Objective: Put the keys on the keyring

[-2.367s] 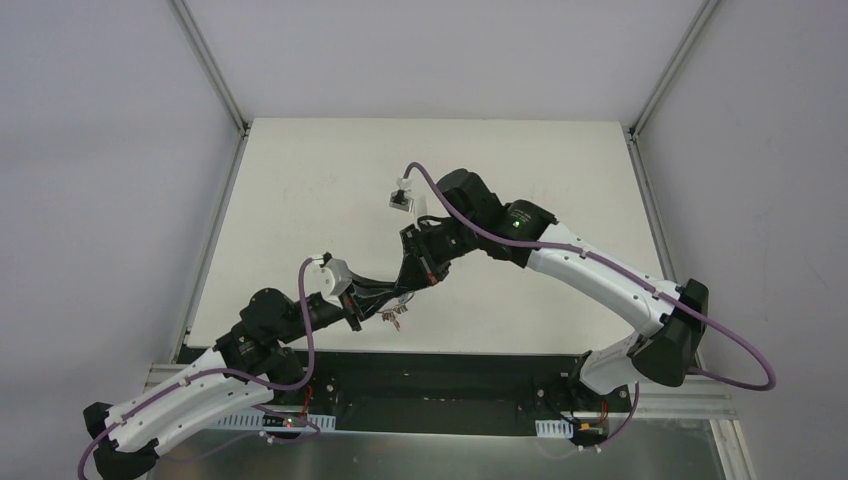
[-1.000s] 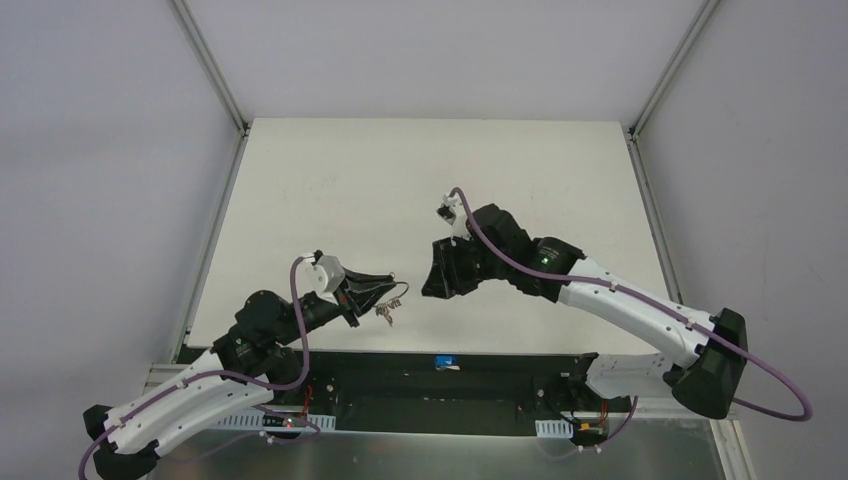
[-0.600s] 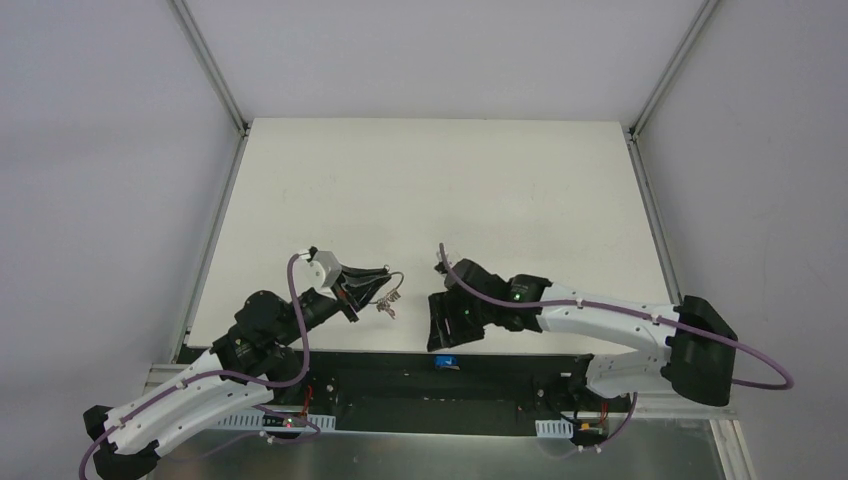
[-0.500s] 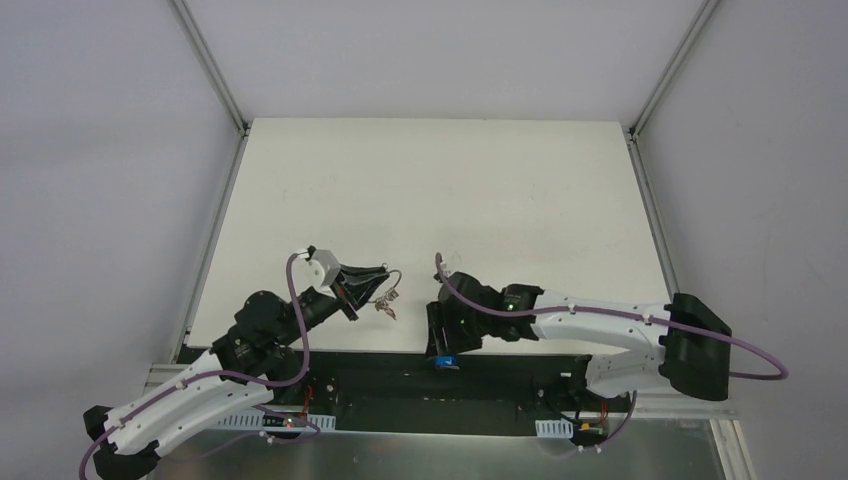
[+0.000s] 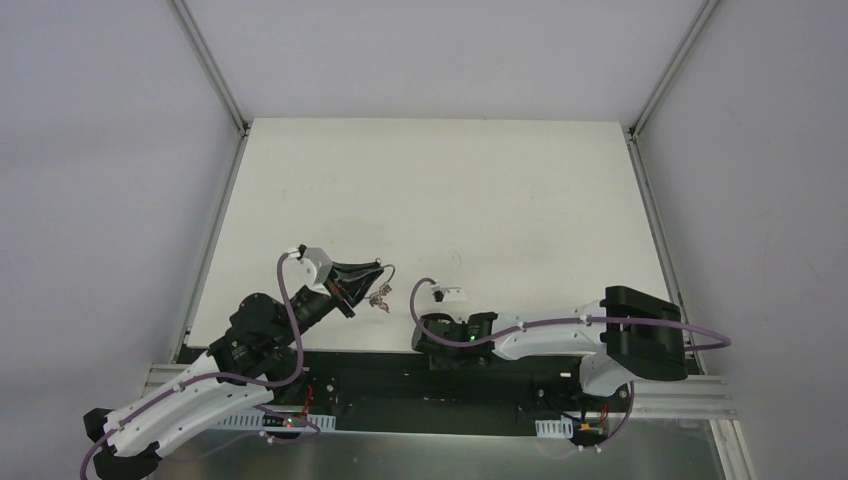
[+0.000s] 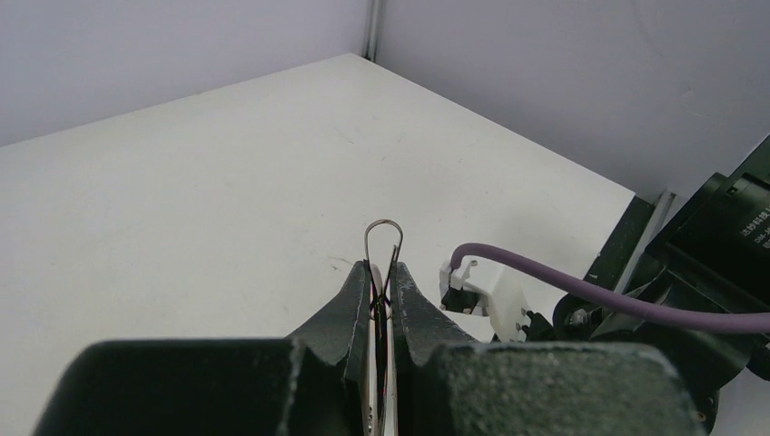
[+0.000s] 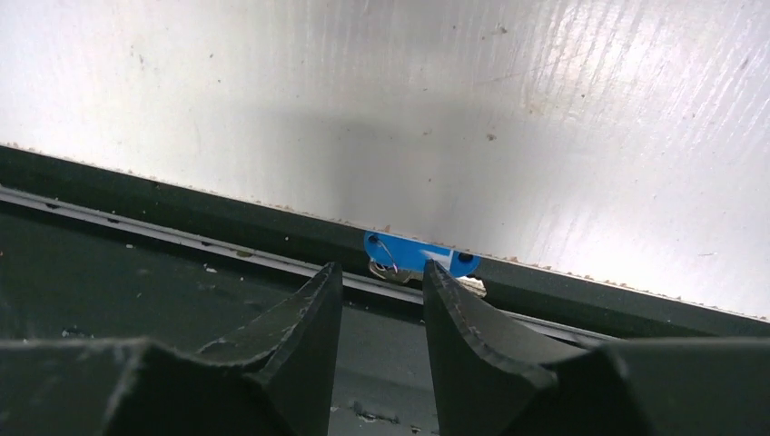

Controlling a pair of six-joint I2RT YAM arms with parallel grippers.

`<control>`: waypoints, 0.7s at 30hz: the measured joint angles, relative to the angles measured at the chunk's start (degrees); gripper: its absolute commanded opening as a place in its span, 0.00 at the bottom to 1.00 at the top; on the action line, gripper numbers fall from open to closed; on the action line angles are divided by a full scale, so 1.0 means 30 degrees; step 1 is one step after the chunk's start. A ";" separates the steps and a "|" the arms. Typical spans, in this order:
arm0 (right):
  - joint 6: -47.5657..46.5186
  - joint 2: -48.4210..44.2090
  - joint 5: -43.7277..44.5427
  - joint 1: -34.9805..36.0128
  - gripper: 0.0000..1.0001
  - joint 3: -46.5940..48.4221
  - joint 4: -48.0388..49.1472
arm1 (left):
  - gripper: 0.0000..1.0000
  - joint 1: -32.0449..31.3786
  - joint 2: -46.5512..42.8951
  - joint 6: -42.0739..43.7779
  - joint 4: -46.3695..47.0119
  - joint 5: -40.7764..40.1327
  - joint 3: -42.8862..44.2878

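My left gripper point(image 5: 374, 276) is shut on the keyring point(image 5: 381, 283) and holds it above the table's near left part. The ring's thin silver loop point(image 6: 384, 238) sticks out past the fingertips point(image 6: 363, 283), and small silver keys point(image 5: 380, 300) hang under it. The blue-headed key point(image 7: 419, 257) lies on the dark rail just off the table's near edge. My right gripper point(image 7: 381, 272) is open, its jaws just short of the key and to either side of it. In the top view the right gripper point(image 5: 440, 350) hides the blue key. I cannot make out the red-headed key.
The white table point(image 5: 440, 190) has metal frame posts point(image 5: 210, 65) at its back corners. The black base rail point(image 5: 400, 375) runs along the near edge, a step below the tabletop point(image 7: 454, 109). The right wrist's purple cable point(image 6: 590, 286) lies close to the right of my left gripper.
The right arm swung from mid-table back and down to the near edge, over the blue key that dropped onto the rail. The left gripper rose slightly with the ring.
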 measured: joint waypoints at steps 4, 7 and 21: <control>0.0583 0.0408 0.0532 0.0109 0.36 0.0000 0.0073 | 0.00 0.0000 -0.0044 -0.0095 0.0000 0.0000 0.0000; 0.0852 0.0568 0.0656 0.0131 0.35 0.0000 0.0160 | 0.00 0.0000 -0.0044 -0.0124 0.0000 0.0000 0.0000; 0.1515 0.1042 0.0372 0.0561 0.30 -0.0029 0.0903 | 0.00 0.0000 0.0036 -0.0138 0.0000 0.0000 0.0000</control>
